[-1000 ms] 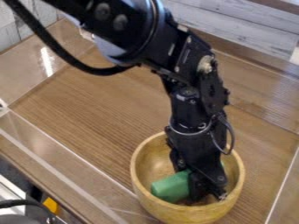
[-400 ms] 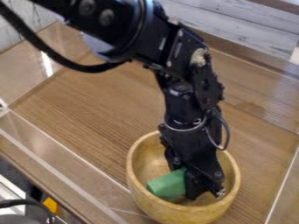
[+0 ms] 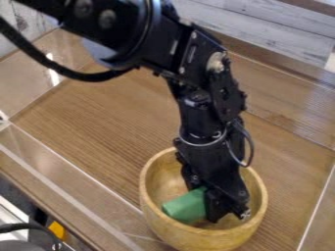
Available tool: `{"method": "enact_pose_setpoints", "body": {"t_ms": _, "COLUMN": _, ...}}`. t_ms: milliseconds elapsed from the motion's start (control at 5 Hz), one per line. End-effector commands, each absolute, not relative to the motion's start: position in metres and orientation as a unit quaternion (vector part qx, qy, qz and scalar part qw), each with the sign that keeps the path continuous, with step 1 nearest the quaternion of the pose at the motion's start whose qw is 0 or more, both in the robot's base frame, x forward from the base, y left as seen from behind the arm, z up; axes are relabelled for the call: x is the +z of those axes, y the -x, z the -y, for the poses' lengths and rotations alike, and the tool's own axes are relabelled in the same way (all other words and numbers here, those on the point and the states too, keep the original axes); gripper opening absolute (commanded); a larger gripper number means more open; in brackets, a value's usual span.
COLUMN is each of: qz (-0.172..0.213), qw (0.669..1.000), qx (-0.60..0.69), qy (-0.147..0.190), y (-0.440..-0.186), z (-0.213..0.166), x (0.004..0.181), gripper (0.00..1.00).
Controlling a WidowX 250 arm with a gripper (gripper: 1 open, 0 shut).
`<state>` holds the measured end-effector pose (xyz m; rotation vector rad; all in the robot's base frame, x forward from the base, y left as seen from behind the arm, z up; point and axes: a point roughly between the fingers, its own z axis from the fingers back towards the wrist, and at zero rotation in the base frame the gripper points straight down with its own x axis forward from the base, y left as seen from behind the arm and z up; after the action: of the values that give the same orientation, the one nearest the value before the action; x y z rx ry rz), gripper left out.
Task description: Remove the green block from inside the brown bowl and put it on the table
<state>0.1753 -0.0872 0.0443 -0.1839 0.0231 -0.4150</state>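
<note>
The green block (image 3: 185, 207) lies inside the brown bowl (image 3: 156, 218), toward the side of the bowl at the left of the view. It sits at a slant, one end showing plainly and the other covered by the dark fingers of the gripper (image 3: 217, 203). The gripper reaches down into the bowl from above, its tips low inside, right at the block's covered end. Whether the claw pinches the block or merely stands around or against it cannot be told, since the fingers hide the place where they meet.

The bowl stands upright on the table (image 3: 112, 123), near the bottom of the view, its pale wooden rim circling both block and fingertips. The black arm (image 3: 151, 34) comes in from the top left and bends downward over the bowl, with a dark cable (image 3: 66, 72) looping beside it. A clear plastic wall (image 3: 81, 186) runs along the table's left side. Beyond the far edge is a surface of whitish boards (image 3: 262, 34), and a small yellow item (image 3: 57, 229) shows at the lower left.
</note>
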Motion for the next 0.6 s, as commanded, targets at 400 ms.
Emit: {"method": "enact_pose_setpoints", "body": {"t_ms": 400, "qz": -0.019, "qw": 0.969, "qx": -0.227, "qy": 0.094, "y": -0.172, "z": 0.098, "x": 0.057, "gripper": 0.00}}
